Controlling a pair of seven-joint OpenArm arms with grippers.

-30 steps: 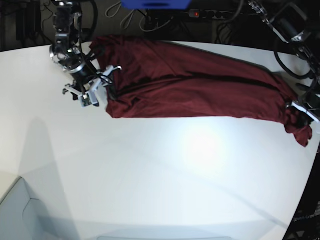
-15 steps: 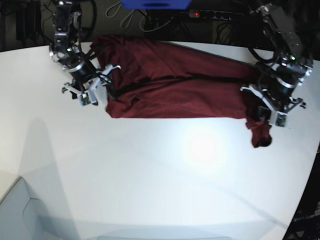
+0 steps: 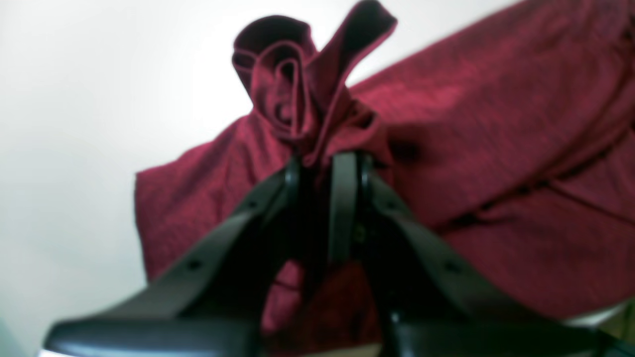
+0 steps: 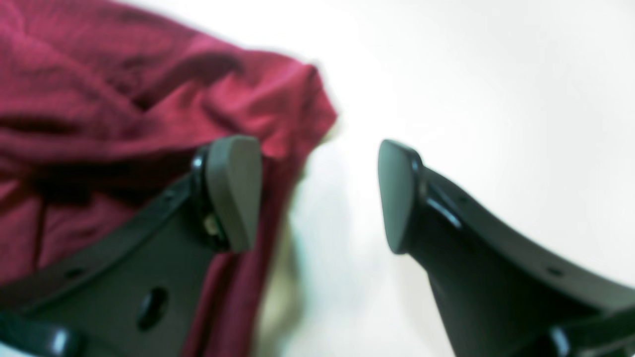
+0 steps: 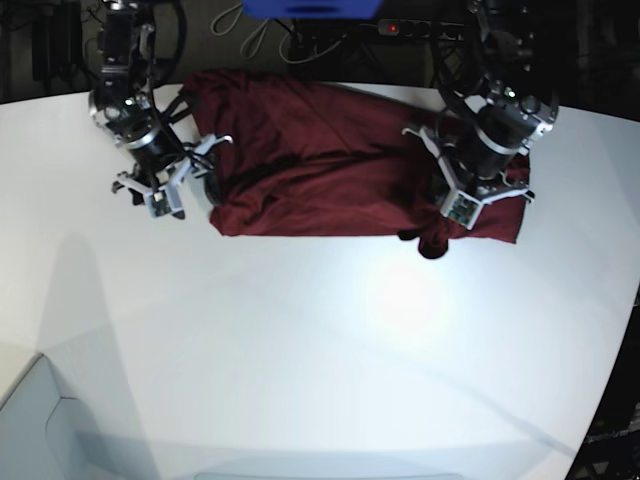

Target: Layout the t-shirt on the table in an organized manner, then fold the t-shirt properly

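Note:
The dark maroon t-shirt (image 5: 330, 170) lies in a long wrinkled band across the far part of the white table (image 5: 300, 350). In the base view my left gripper (image 5: 447, 215) sits over the shirt's right portion, shut on a bunched end of fabric (image 3: 297, 99) that sticks out past its tips. The left gripper (image 3: 322, 161) shows no gap between its fingers beyond the cloth. My right gripper (image 5: 188, 175) stands open at the shirt's left edge. In the right wrist view one finger (image 4: 233, 188) overlaps the t-shirt (image 4: 124, 114) edge, and the shirt's edge and bare table show between the fingers of the right gripper (image 4: 317, 193).
A power strip (image 5: 420, 28) with a red light, cables and a blue object (image 5: 310, 8) lie behind the table's far edge. A pale grey box (image 5: 40, 430) sits at the near left corner. The table's curved edge runs down the right side.
My left gripper has carried the shirt's right end leftwards from the table's right edge, doubling the cloth over itself. The right gripper has drifted slightly left, still open.

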